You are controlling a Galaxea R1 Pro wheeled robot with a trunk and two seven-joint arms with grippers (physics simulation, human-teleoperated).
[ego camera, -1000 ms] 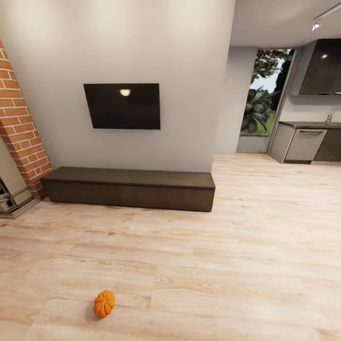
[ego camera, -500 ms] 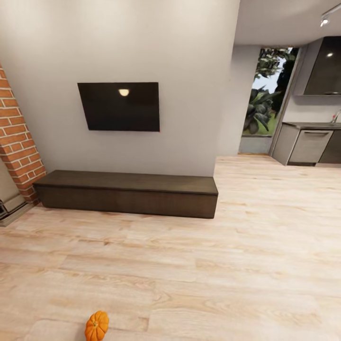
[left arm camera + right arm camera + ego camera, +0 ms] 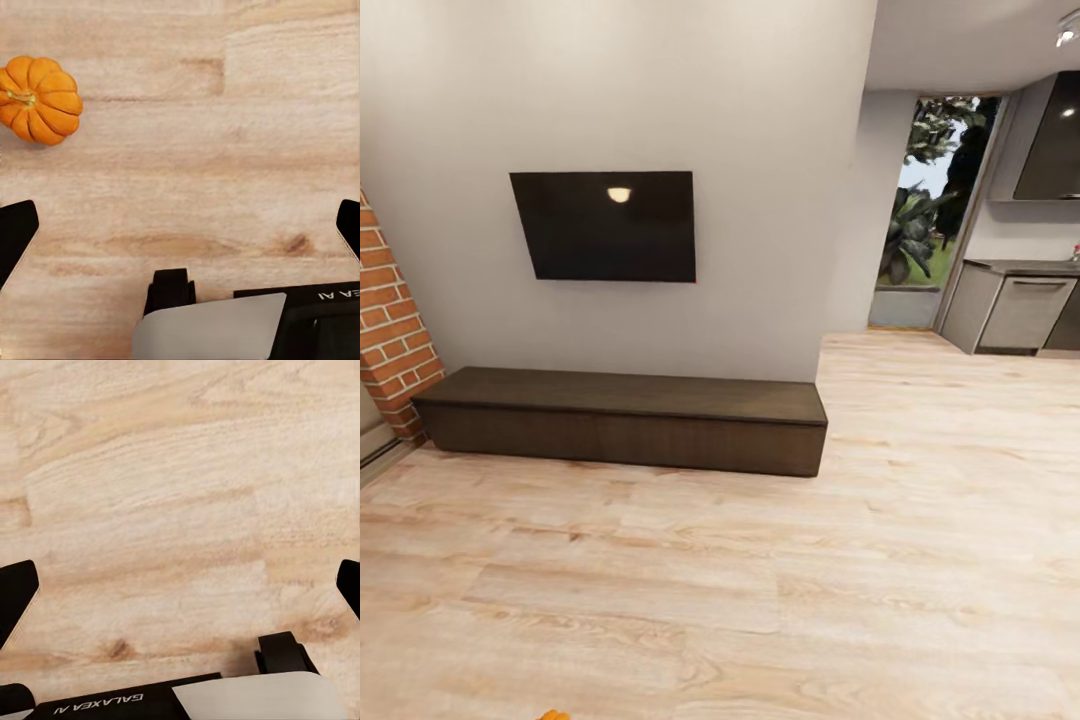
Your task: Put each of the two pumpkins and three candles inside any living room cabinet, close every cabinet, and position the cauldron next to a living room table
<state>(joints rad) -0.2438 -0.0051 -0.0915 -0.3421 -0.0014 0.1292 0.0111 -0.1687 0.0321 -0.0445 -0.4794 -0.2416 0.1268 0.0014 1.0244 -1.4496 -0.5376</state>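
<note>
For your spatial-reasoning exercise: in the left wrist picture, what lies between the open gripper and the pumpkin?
Nothing but bare wooden floor. The left gripper is open and the pumpkin sits upright, off toward one fingertip.

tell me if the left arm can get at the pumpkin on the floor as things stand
Probably yes. In the left wrist view the pumpkin lies on bare wood floor with nothing around it, and the left gripper is open and empty. The pumpkin sits off to one side of the fingers, so the arm would need to shift over first.
</note>
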